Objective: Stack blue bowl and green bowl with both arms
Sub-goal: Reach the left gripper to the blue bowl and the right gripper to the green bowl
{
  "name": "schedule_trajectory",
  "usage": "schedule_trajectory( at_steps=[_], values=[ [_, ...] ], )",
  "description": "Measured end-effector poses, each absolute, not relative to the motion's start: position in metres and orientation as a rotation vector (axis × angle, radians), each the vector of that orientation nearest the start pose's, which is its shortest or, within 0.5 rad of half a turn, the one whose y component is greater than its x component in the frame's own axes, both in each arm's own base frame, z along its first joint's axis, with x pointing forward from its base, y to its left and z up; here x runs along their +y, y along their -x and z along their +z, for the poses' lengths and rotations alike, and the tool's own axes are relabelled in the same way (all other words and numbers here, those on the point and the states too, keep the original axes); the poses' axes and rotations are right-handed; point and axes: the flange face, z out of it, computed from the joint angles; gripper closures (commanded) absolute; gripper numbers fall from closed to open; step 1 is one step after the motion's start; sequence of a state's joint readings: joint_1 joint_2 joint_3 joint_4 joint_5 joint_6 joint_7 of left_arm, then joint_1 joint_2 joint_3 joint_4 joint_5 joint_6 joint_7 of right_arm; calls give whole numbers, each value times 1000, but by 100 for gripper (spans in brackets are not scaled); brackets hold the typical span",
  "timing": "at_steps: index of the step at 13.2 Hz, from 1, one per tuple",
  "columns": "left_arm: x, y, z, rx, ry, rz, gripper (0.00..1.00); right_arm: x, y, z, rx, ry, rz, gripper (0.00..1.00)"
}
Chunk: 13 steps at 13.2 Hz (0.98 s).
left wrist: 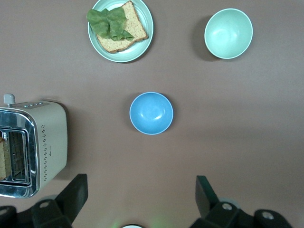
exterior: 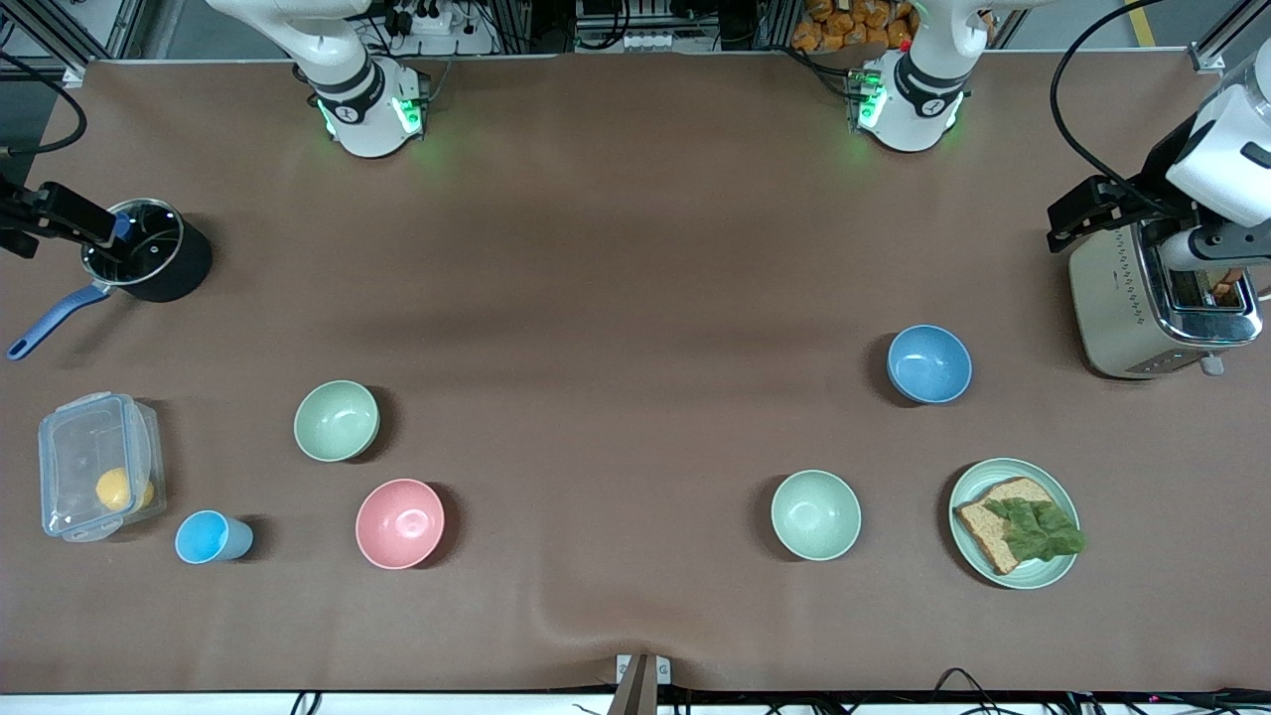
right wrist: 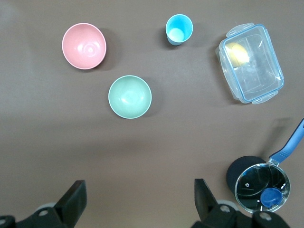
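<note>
The blue bowl (exterior: pixel 928 364) stands upright and empty toward the left arm's end of the table, beside the toaster; it also shows in the left wrist view (left wrist: pixel 151 113). The green bowl (exterior: pixel 337 421) stands upright and empty toward the right arm's end, a little farther from the front camera than the pink bowl; it also shows in the right wrist view (right wrist: pixel 129 96). My left gripper (left wrist: pixel 141 184) is open and empty, high above the table next to the toaster. My right gripper (right wrist: pixel 138 185) is open and empty, high up near the black pot.
A toaster (exterior: pixel 1157 298), a mint-green plate (exterior: pixel 968 487) with bread and lettuce, and a paler mint bowl (exterior: pixel 815 514) are at the left arm's end. A pink bowl (exterior: pixel 399 523), a light-blue cup (exterior: pixel 211 537), a clear lidded box (exterior: pixel 94 479) and a black pot (exterior: pixel 149 248) are at the right arm's end.
</note>
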<state>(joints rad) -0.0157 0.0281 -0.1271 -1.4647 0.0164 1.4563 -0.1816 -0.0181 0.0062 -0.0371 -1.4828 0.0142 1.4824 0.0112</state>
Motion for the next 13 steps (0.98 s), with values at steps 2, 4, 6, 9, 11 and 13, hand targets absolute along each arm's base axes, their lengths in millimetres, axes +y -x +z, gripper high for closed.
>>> schedule_trajectory(
  at_steps=[2,4,6,9,11,13],
  values=[
    [-74,-546,650,-64,3122,50,0,-29,-547,655,102,3126,10,0],
    [-68,-547,648,-78,3121,55,0,-29,-547,655,103,3126,10,0],
    [-63,-552,636,-88,3118,96,0,-29,-547,655,103,3126,9,0],
    [-43,-575,582,-137,3104,253,0,-29,-546,654,104,3126,18,0],
    [-28,-591,536,-171,3098,332,0,-33,-546,655,115,3126,18,0],
    [-17,-601,486,-196,3103,317,0,-40,-545,655,135,3125,20,0]
  ],
)
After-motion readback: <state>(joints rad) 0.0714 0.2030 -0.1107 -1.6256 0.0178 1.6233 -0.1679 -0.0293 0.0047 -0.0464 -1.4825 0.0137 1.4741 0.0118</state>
